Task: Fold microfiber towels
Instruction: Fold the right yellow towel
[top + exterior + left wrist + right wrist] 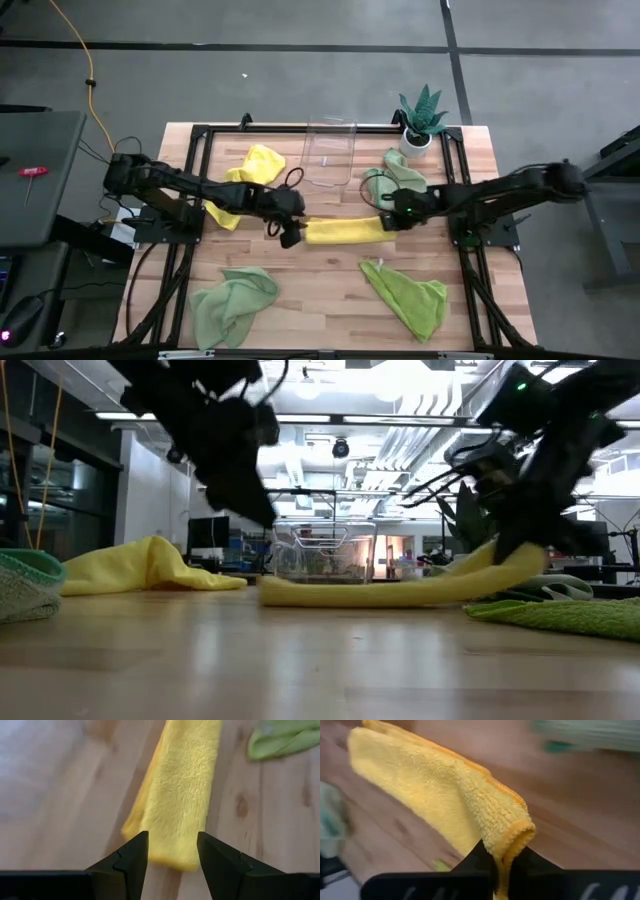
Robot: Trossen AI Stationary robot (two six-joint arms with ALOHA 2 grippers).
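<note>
Mid-table, my right gripper is clenched on one end of the folded yellow towel, lifting that end off the wood while the rest lies in a long strip. My left gripper hangs released just above the strip's other end, fingers apart. Another yellow towel lies behind it; green towels rest nearer the front edge.
</note>
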